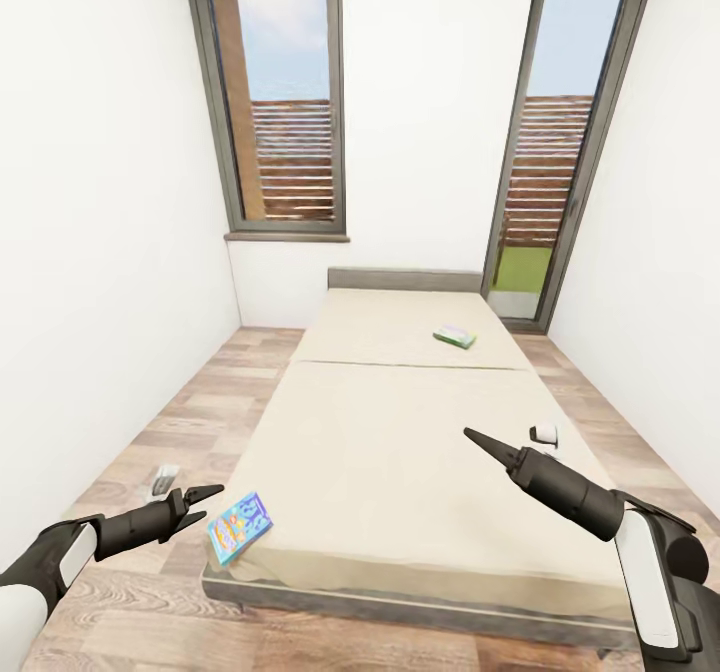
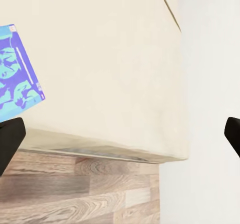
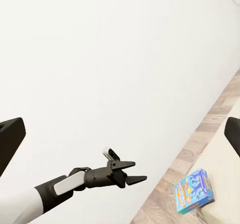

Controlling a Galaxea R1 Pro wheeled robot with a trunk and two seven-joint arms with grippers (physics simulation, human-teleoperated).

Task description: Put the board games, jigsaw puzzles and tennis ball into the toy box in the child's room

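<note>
A small blue board game lies flat on the near left corner of the bed. It also shows in the wrist views. A white-green board game rests on the bed's far section. My left gripper hovers open just left of the blue box, level with the mattress edge, its jaws apart. Over the bed's right side my right gripper is raised and open, holding nothing. The table, toy box, jigsaw puzzles and tennis ball are out of view.
White walls close in on both sides, with a strip of wood-plank floor left of the bed and a narrower one on the right. A small white camera is mounted on each of my grippers. Tall windows stand behind.
</note>
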